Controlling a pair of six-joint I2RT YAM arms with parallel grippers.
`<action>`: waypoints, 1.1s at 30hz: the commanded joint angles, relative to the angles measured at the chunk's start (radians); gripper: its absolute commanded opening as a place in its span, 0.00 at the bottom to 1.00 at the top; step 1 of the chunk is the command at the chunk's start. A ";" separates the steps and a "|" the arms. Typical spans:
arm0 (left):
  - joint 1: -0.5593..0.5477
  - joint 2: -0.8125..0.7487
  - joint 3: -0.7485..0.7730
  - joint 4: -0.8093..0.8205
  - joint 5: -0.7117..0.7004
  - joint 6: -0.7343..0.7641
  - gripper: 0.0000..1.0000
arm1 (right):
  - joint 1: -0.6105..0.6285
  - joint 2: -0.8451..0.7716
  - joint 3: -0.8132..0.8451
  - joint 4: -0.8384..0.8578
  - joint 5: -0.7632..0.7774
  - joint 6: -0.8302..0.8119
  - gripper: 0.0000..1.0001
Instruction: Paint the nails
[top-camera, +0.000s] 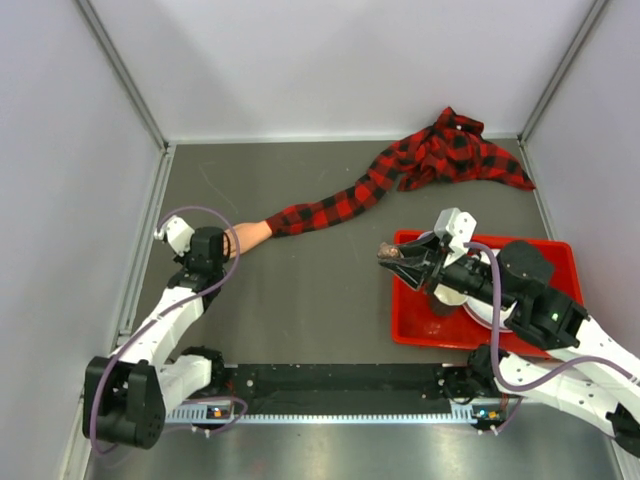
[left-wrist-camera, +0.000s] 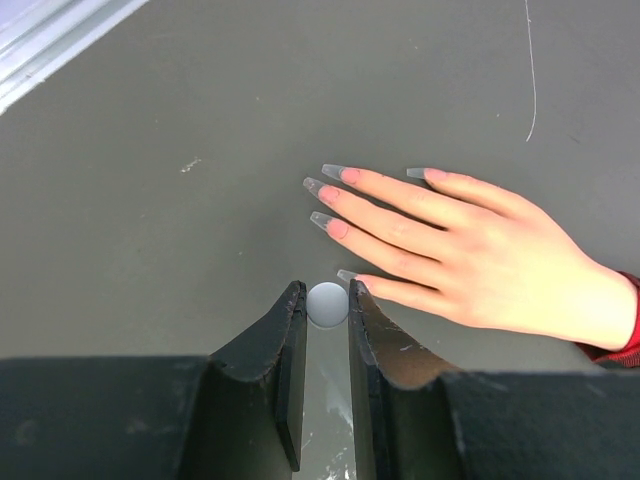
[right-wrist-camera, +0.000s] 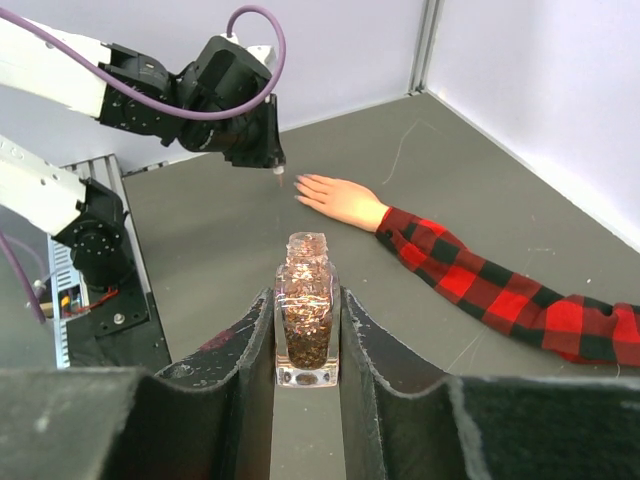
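Note:
The pale mannequin hand (left-wrist-camera: 480, 260) lies flat on the grey table, its long clear nails (left-wrist-camera: 320, 219) pointing left. Its wrist runs into a red-and-black plaid sleeve (top-camera: 330, 210). My left gripper (left-wrist-camera: 327, 300) hangs just off the little finger's nail (left-wrist-camera: 346, 274), shut on a round white brush cap (left-wrist-camera: 327, 304). In the right wrist view a thin brush (right-wrist-camera: 279, 178) points down from the left gripper (right-wrist-camera: 262, 140), just left of the fingertips (right-wrist-camera: 303, 182). My right gripper (right-wrist-camera: 307, 300) is shut on an uncapped bottle of coppery glitter polish (right-wrist-camera: 307, 320), held upright above the red tray's left edge (top-camera: 400, 300).
The sleeve ends in a bunched plaid heap (top-camera: 450, 150) at the back right. A red tray (top-camera: 415, 325) sits under the right arm with a white round item (top-camera: 470, 300) in it. White walls enclose the table on three sides.

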 joint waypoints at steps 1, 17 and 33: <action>0.019 0.020 -0.025 0.116 0.045 -0.009 0.00 | -0.010 0.005 0.002 0.063 -0.001 -0.009 0.00; 0.033 0.102 -0.034 0.192 0.059 -0.003 0.00 | -0.010 0.014 0.002 0.059 0.007 -0.015 0.00; 0.045 0.175 -0.012 0.254 0.079 -0.004 0.00 | -0.010 0.017 0.002 0.059 0.007 -0.018 0.00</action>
